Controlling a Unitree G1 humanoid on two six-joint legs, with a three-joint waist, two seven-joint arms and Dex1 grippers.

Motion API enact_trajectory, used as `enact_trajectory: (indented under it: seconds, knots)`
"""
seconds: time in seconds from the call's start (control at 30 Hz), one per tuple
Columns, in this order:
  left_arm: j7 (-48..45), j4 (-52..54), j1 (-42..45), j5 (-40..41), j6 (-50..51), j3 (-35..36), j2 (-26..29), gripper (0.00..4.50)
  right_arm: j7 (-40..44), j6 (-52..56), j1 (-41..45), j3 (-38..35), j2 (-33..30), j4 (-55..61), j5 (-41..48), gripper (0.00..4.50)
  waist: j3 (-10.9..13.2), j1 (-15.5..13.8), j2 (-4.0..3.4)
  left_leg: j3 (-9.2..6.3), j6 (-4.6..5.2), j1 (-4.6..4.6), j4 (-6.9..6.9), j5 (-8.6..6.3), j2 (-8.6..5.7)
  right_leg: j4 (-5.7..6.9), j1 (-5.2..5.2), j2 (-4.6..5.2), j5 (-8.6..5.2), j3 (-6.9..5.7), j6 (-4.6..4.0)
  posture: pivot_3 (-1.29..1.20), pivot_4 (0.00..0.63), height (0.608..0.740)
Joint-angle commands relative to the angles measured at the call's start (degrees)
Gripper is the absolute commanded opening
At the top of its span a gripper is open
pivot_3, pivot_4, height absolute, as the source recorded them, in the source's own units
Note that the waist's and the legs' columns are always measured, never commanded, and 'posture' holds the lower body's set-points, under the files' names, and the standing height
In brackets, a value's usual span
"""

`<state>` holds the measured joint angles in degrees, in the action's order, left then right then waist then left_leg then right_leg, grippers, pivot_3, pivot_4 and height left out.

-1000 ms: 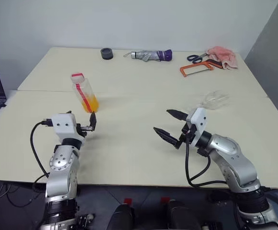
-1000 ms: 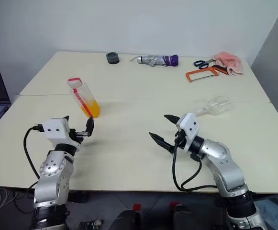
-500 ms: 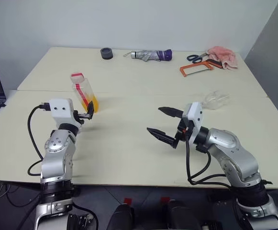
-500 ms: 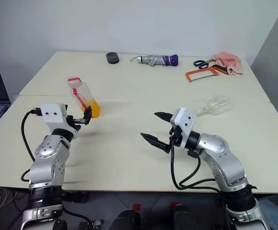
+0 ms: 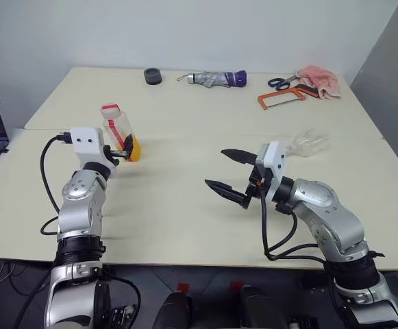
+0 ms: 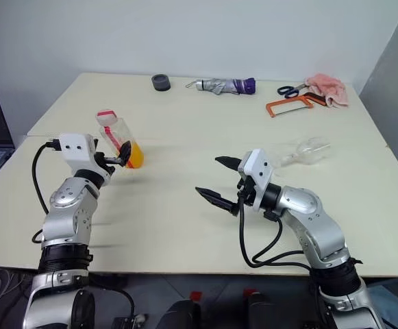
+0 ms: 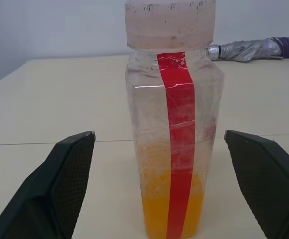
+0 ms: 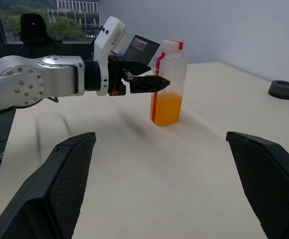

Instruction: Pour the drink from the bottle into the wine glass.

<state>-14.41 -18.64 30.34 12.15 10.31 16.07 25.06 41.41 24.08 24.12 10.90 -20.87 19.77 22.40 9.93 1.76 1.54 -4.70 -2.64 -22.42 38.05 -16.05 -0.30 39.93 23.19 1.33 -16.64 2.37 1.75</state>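
The bottle (image 5: 120,131) stands upright at the left of the worktop (image 5: 185,199), its drink (image 5: 131,149) filling only the bottom part. The left tool (image 6: 123,155) is level just in front of it, spread wide and holding nothing. The right tool (image 5: 231,171), mid-worktop, is also wide open and empty. The wine glass (image 5: 307,143) lies on its side at the far right.

Risk: one finger could clip the light bottle and tip it before the jaws flank it. The cap (image 7: 170,22) looks on, and the glass needs righting before any pour.

The left wrist view shows the bottle centred between the fingers (image 7: 67,179) but beyond them; the right wrist view shows the left tool from the side.
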Motion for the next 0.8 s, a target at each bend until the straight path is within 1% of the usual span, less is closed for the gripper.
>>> enact_trajectory:
  seconds: [0.03,0.27,0.47,0.8]
  knots:
    - [-0.6,-2.3,3.4,-0.8,-2.7,-0.1,1.4,4.47,1.6,-0.9,2.3,0.4,0.6,0.5,0.7,4.5,0.0,0.0,0.0,-0.01,0.0,0.0,0.0,0.0,0.0,0.0,0.0,0.0,0.0,0.0,0.0,0.0,0.15,0.74]
    - [-2.0,-8.3,7.3,-1.8,-4.8,-0.9,1.9,4.47,5.1,0.1,4.5,0.7,0.6,-0.2,2.5,4.5,0.0,0.0,0.0,-0.02,0.0,-0.03,0.0,0.0,-0.02,-0.02,0.02,0.0,0.0,-0.02,0.0,0.0,0.15,0.74]
    - [-2.5,-12.1,10.2,-2.6,-6.3,-1.3,2.0,4.47,5.2,0.2,4.7,1.0,1.0,0.0,2.3,4.5,0.0,0.0,0.01,-0.06,0.0,-0.07,0.01,0.0,-0.02,-0.02,0.04,0.01,0.0,-0.05,0.0,0.0,0.15,0.74]
    - [-2.5,-15.3,13.7,-3.7,-7.9,-1.8,2.0,4.47,4.8,0.0,4.7,1.0,1.0,-0.2,1.9,4.5,0.0,0.1,0.01,-0.05,-0.01,-0.07,0.01,0.01,-0.04,-0.01,0.05,0.02,0.0,-0.05,0.0,0.0,0.15,0.74]
